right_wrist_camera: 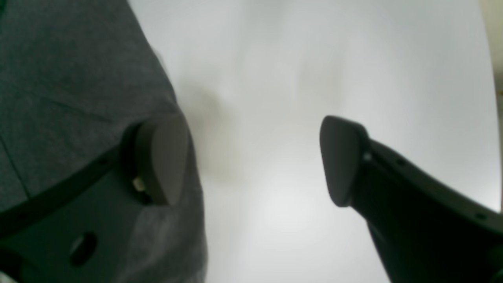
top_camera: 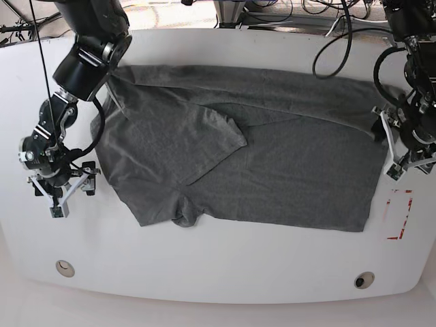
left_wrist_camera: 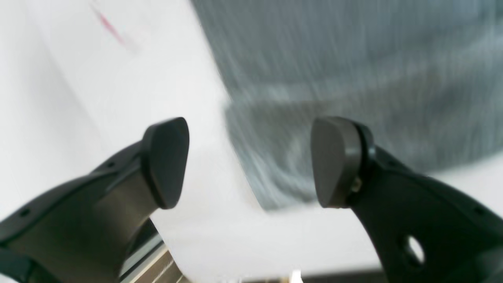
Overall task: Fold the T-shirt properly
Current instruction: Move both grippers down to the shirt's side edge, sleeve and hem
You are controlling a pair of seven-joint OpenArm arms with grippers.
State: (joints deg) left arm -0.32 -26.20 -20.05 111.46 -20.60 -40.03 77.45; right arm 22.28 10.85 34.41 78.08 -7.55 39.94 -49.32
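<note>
Both hands (top_camera: 68, 194) (top_camera: 402, 160) spread, flanking T-shirt (top_camera: 272, 163)

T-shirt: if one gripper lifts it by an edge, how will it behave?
Probably floppy: the T-shirt lies flat on the table, with a sleeve folded over its body, so the lifted edge should drape and the rest drag. Likely light; its soft knit may bunch if pushed rather than slide whole.

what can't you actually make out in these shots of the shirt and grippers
- T-shirt in the left wrist view: motion blur smears the weave and folds.
- T-shirt hem in the base view: the right arm covers that corner.
- Left gripper in the base view: too small to read its jaws.
- Red marking on the table: too small to read.
</note>
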